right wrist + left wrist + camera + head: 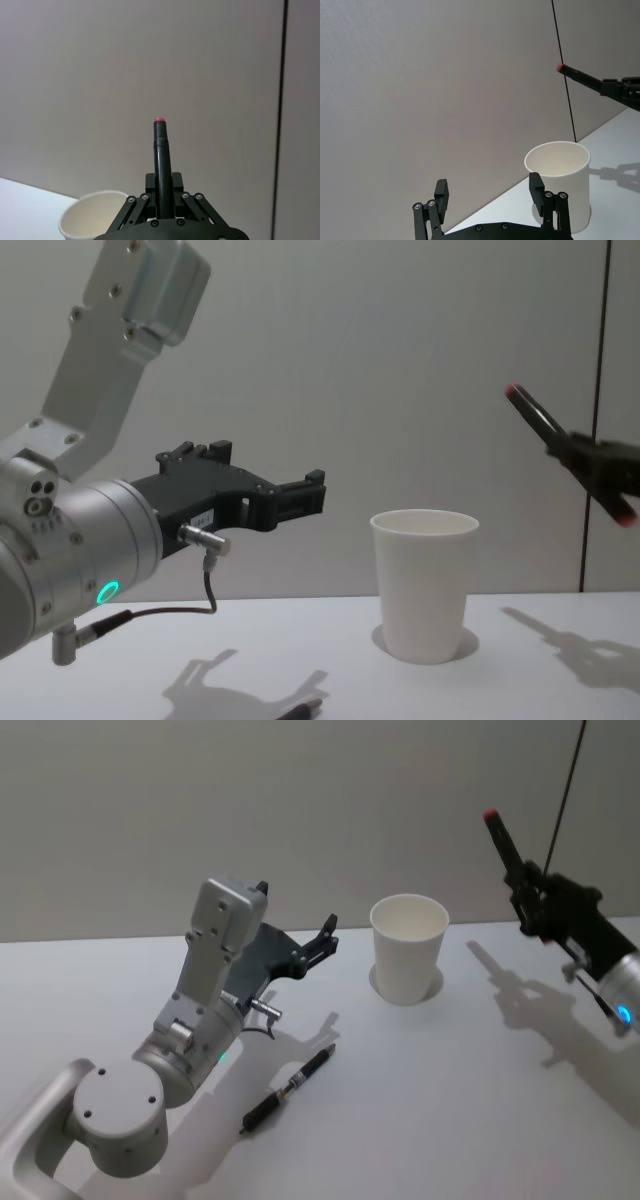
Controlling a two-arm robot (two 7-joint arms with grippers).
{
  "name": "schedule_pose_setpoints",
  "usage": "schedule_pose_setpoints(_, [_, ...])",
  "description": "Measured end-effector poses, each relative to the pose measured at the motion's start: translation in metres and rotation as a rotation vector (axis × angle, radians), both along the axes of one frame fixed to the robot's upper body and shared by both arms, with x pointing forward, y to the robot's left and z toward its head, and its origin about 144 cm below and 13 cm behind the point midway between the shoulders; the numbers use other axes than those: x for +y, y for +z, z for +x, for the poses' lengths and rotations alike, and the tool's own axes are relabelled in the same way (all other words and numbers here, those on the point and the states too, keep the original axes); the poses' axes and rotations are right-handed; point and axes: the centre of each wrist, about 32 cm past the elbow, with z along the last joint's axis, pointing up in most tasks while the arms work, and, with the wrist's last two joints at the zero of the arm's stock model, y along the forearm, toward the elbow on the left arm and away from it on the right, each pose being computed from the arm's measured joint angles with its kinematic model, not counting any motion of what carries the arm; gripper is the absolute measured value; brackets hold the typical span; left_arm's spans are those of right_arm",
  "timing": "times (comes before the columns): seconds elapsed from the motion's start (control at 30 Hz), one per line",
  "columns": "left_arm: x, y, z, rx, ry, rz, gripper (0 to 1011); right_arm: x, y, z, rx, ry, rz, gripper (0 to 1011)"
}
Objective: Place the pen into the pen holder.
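In the head view, the pen holder [408,960] is seen upright near the middle of the table [470,1120]. At its 2 o'clock, raised and well apart, the right gripper [527,892] is clamped on a red-tipped pen [500,835], red end up. A second pen [290,1088] lies flat at the cup's 7 o'clock. The left gripper [328,935] hangs empty at its 9 o'clock.

In the left wrist view, that gripper's fingers are spread wide, with the cup beyond them.

In the right wrist view, the pen is pinched near the middle of its barrel, and about half of its length projects past the fingers.

In the chest view, the pen is tilted above rim level.

The pen is judged light, stiff and smooth, so it is likely to pivot in the pinch. The paper cup is judged easily tipped.
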Motion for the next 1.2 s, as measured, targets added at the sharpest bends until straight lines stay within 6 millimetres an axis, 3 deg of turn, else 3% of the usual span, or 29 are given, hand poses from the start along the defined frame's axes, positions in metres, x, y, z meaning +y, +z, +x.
schedule_pose_setpoints(0.27, [0.000, 0.000, 0.000, 0.000, 0.000, 0.000, 1001, 0.010, -0.001, 0.034, -0.082, 0.115, 0.085, 177])
schedule_pose_setpoints(0.57, [0.000, 0.000, 0.000, 0.000, 0.000, 0.000, 1001, 0.022, -0.003, 0.058, -0.124, 0.208, 0.125, 177])
schedule_pose_setpoints(1.2, [0.000, 0.000, 0.000, 0.000, 0.000, 0.000, 1001, 0.041, -0.013, 0.079, -0.126, 0.312, 0.120, 177])
